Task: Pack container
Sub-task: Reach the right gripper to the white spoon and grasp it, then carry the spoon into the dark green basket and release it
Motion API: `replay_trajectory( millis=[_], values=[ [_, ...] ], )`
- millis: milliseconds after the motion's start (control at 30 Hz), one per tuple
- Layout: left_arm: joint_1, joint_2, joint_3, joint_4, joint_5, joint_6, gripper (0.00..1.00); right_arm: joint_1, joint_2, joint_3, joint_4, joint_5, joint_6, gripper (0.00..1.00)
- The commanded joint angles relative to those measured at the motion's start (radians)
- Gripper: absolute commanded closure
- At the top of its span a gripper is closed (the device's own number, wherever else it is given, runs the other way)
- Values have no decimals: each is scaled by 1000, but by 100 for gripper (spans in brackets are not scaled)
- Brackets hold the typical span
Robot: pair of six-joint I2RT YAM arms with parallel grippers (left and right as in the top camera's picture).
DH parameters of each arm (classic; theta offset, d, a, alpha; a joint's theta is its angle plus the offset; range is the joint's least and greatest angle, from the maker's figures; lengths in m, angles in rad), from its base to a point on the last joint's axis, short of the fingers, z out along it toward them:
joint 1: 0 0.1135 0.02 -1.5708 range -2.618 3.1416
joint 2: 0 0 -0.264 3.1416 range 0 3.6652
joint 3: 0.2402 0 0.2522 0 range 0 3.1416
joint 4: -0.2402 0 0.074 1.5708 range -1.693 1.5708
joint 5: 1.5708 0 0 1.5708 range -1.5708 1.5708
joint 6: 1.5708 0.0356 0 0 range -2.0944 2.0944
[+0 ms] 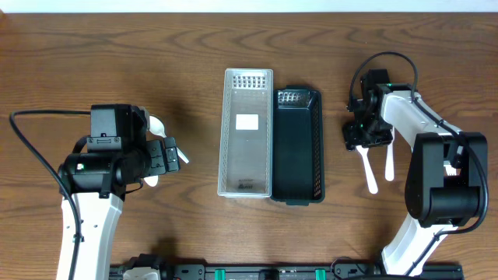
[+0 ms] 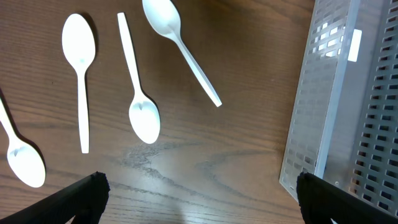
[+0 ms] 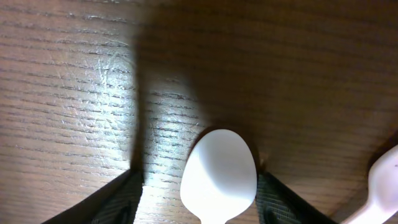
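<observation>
Presently catalogued, working outward from the piece in hand.

1. White plastic spoon (image 3: 217,171): its bowl lies flat on the table (image 3: 74,93), squarely between the fingers of my right gripper (image 3: 199,183). The jaws are parted, one finger on each side of the bowl, and nothing is gripped. I cannot tell whether either finger touches it. Its handle runs back under my wrist and out of view, so the long axis lies square to my closing line. A plain close should, I judge, take the bowl across its width.
2. Second spoon (image 3: 384,180): just outside one finger, at the frame edge.
3. Black basket (image 1: 296,148): well apart from these jaws, off toward my other arm. The clear basket (image 1: 247,159) touches its far side.
4. Left gripper (image 2: 202,199): jaws spread wide and empty. Four more spoons (image 2: 144,118) lie ahead of the fingers, none between them, with the clear basket near to one side.
5. Writing: a white label (image 1: 247,121) on the clear basket's floor shows no legible text, and no brand is visible.

My right arm is the nearer to item 1.
</observation>
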Motion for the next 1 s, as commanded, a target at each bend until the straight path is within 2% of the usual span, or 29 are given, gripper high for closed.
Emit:
replay_trajectory(
  millis=[0,233,633,767,933,967],
  values=[
    [5,2,23,-2,-8,8,2,8,45,-7,3,-4,-3,41],
    [5,2,23,-2,-8,9,2,8,45,-7,3,-4,-3,55],
    [5,2,23,-2,-8,9,2,8,45,-7,4,-4,-3,66],
    [5,2,23,-2,-8,9,2,8,45,-7,8,-4,-3,77],
    [5,2,23,-2,-8,9,2,9,42,6,22,5,24,99],
    [5,2,23,-2,-8,9,2,9,38,15,16,7,37,99]
  ],
)
